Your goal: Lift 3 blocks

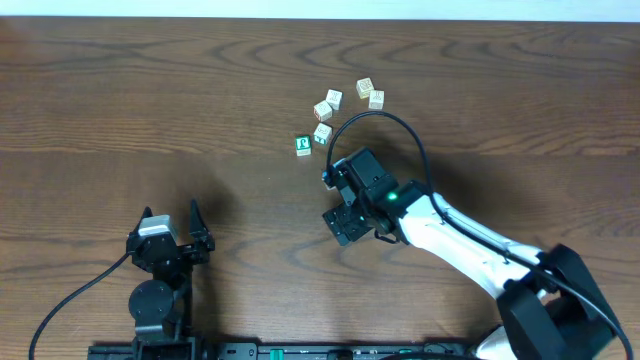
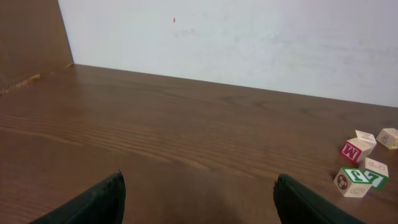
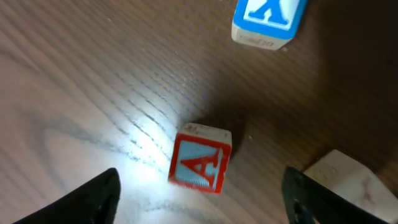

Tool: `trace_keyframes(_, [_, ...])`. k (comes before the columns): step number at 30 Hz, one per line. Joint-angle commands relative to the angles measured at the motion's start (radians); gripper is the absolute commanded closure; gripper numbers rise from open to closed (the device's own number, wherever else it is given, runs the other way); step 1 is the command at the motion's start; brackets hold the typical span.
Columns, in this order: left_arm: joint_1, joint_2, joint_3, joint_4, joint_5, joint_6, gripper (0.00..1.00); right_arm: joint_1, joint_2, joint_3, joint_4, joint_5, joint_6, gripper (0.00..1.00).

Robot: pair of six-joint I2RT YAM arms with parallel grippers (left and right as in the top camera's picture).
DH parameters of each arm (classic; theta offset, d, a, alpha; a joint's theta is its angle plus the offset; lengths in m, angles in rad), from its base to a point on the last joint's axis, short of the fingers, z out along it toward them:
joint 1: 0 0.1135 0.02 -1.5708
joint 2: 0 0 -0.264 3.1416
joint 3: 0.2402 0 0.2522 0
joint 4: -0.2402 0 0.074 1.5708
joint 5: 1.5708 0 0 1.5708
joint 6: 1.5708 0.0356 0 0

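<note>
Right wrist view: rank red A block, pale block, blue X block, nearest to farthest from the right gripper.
1. red A block, centred in the open right gripper.
2. pale block, lower right, by one finger.
3. blue X block, top edge.

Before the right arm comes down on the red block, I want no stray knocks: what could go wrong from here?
1. A pale block lies close beside one finger of the open right gripper; coming down could hit or pinch it.
2. The red block seems turned a little against the fingers' line, so closing may catch its corners and spin it out.
3. The blue block lies just beyond; a skidding red block could hit it.
</note>
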Motion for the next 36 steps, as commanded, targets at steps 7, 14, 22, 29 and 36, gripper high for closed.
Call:
trace_keyframes(7, [0.002, -0.005, -0.015, -0.042, -0.005, -0.002, 0.23, 0.011, 0.047, 0.012, 0.024, 0.002, -0.012, 0.37])
trace_keyframes(14, [0.002, -0.005, -0.015, -0.042, -0.005, -0.002, 0.23, 0.012, 0.047, 0.012, 0.043, 0.002, -0.012, 0.44])
trace_keyframes(22, [0.002, -0.005, -0.015, -0.042, -0.005, -0.002, 0.23, 0.012, 0.047, 0.012, 0.045, 0.006, -0.011, 0.39])
trace_keyframes(29, [0.002, -0.005, -0.015, -0.042, -0.005, -0.002, 0.23, 0.012, 0.058, 0.012, 0.052, 0.006, -0.011, 0.4])
trace_keyframes(36, [0.002, -0.005, -0.015, -0.042, -0.005, -0.002, 0.23, 0.012, 0.113, 0.013, 0.057, 0.014, -0.004, 0.41])
